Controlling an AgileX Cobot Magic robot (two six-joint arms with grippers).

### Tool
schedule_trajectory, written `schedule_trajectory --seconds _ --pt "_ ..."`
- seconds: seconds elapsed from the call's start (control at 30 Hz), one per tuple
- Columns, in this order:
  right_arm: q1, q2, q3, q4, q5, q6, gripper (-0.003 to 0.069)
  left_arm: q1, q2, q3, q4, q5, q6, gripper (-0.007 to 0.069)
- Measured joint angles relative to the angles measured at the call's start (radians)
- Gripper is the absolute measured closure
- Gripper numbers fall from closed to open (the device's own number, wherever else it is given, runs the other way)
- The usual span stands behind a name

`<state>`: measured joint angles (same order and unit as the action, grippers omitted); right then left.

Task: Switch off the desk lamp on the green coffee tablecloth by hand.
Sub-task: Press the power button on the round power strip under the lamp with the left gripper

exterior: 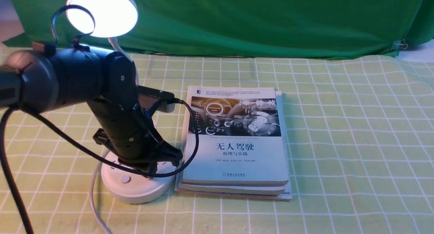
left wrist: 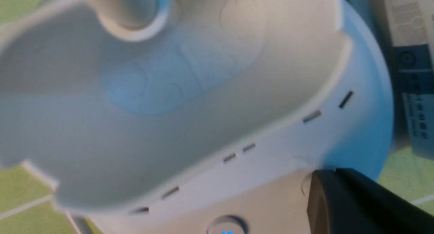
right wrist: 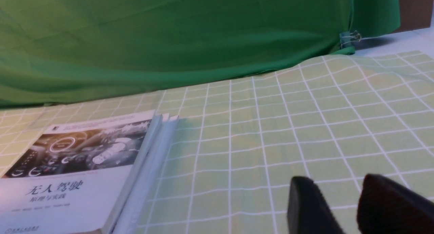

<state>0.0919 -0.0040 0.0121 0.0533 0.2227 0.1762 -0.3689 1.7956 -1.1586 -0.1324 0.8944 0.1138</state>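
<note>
Desk lamp (exterior: pixel 134 188) is lit and sits on the green coffee tablecloth (exterior: pixel 339 125), at 8 o'clock in the front view. Left gripper (exterior: pixel 155 169) is right over its base; it's shut, though only one finger (left wrist: pixel 356 203) shows. Book stack (exterior: pixel 237 142) is just beside the base at 3 o'clock. Right gripper (right wrist: pixel 342 207) is parted and empty.

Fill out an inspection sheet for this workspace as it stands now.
Surface: green coffee tablecloth, white grid lines, slightly rippled.
Job's things: desk lamp lit; its round base stands left of the books.
Clutter: stack of books close beside the base.
Grippers: left pincer down over the lamp base, shut; right pincer open, empty, above bare cloth.
Cables: black cables loop off the left arm; white cord runs from the base.
Surroundings: dark green backdrop, binder clip at its right end.
</note>
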Motion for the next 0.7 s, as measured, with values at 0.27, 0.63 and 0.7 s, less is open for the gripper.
schedule_trajectory --seconds 0.27,0.63,0.7 --pt "0.0 0.0 0.0 0.0 0.0 0.0 0.0421 0.0 0.004 -0.003 -0.007 -0.001 -0.001 0.0623" --pt "0.0 0.0 0.0 0.0 0.001 0.0 0.0421 0.0 -0.04 -0.001 -0.001 0.007 -0.009 0.0623" --pt "0.0 0.0 0.0 0.0 0.001 0.0 0.0421 0.0 -0.04 -0.001 0.0 0.002 -0.009 0.0623"
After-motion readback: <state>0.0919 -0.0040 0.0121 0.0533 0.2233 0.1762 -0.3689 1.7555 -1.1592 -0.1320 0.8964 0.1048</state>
